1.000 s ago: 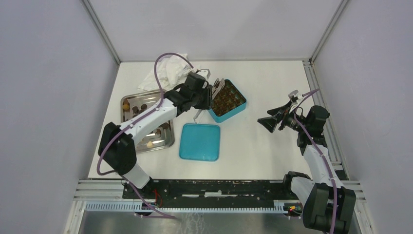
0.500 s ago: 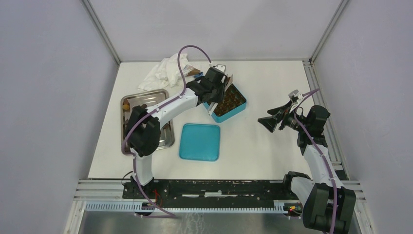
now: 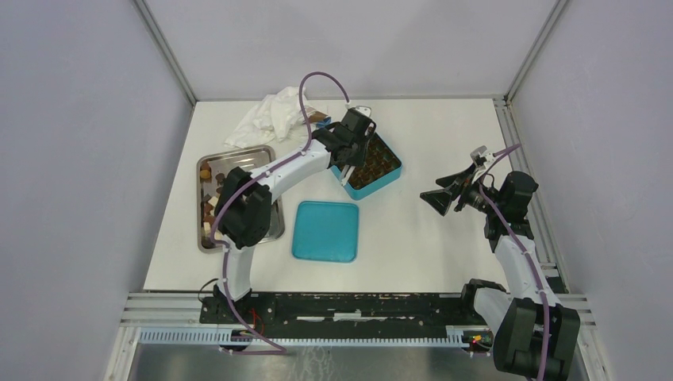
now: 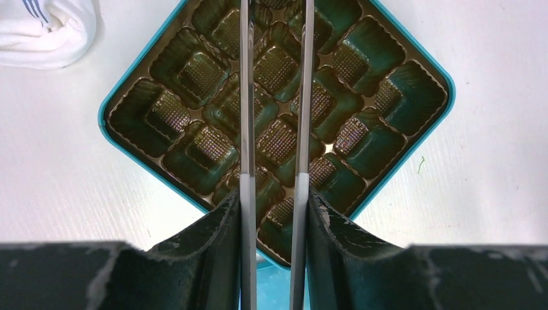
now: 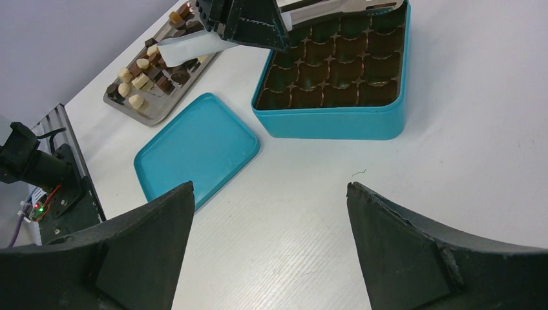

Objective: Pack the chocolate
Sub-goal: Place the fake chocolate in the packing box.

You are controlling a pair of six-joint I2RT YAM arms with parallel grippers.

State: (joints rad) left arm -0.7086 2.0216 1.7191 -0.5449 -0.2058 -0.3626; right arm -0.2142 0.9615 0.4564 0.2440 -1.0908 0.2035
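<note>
The chocolate (image 3: 208, 198) lies as dark, mid-brown and cream pieces in a steel tray (image 3: 238, 156), also seen as the chocolate (image 5: 139, 77) in the right wrist view. The open teal box (image 3: 373, 167) has a dark insert whose visible cups (image 4: 194, 71) hold nothing. My left gripper (image 3: 355, 147) hangs over the box, shut on metal tongs (image 4: 244, 97). The tong blades (image 5: 323, 8) reach across the box; their tips are out of view. My right gripper (image 3: 441, 198) stands open to the right of the box, with nothing between its fingers.
The teal lid (image 3: 325, 231) lies flat in front of the box. A crumpled white cloth (image 3: 266, 119) sits at the back left, behind the tray. My left arm crosses above the tray's right part.
My left arm has moved slightly right and down, and the gripper with the tongs hangs over the teal box. The right arm has not moved.
</note>
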